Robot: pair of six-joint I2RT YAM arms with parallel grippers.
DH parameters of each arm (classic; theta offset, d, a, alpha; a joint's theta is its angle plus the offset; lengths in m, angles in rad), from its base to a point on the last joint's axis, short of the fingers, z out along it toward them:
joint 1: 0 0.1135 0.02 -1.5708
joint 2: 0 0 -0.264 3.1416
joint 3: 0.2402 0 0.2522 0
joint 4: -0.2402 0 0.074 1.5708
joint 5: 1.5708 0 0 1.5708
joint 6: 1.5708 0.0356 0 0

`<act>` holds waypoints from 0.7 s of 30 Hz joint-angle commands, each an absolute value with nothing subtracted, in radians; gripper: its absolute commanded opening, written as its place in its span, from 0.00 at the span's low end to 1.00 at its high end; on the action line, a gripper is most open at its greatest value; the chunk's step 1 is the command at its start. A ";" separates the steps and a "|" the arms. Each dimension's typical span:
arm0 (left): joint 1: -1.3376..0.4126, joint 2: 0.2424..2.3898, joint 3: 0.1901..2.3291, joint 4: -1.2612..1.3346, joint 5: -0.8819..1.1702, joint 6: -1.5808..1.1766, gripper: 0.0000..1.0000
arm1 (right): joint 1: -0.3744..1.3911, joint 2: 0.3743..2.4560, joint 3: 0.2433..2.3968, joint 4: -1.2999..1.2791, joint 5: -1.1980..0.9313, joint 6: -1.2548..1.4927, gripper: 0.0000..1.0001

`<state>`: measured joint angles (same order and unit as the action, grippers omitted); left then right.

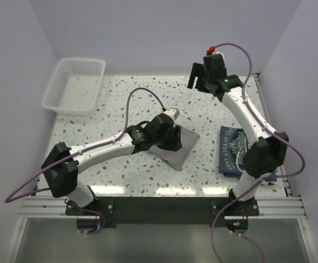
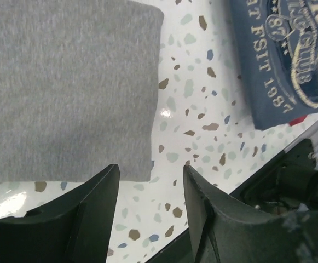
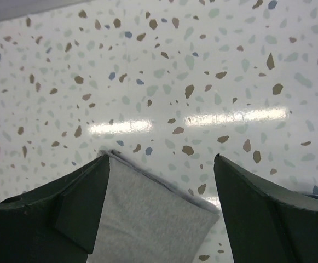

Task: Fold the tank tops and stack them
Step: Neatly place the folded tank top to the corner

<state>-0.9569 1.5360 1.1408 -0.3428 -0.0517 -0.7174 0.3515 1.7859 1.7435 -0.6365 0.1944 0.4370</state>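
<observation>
Speckled table, pale lilac walls; grey top folded; left gripper and right gripper spread, empty.

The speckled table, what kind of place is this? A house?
Probably a robot lab booth, not a house: plain walls box in the table, two robot arms are bolted at its edge, with folded tank tops on it.

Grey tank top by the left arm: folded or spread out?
Folded. The grey tank top lies on the table as a compact rectangle with straight edges and a square corner; no straps or neckline show.
</observation>
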 commanded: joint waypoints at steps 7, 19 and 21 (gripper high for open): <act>-1.022 1.886 1.429 -0.462 -0.196 -0.467 0.66 | 0.354 1.344 1.658 -0.733 0.276 0.515 0.82; -1.137 2.134 1.664 -0.557 -0.509 -0.403 0.71 | 0.354 1.106 1.559 -0.798 0.227 0.538 0.83; -1.147 2.140 1.667 -0.552 -0.538 -0.403 0.71 | 0.354 1.094 1.543 -0.799 0.227 0.543 0.83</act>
<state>-1.1271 2.1288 1.6203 -0.5186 -0.4244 -0.4294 0.3531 1.0996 1.5661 -0.7715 0.2436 0.5247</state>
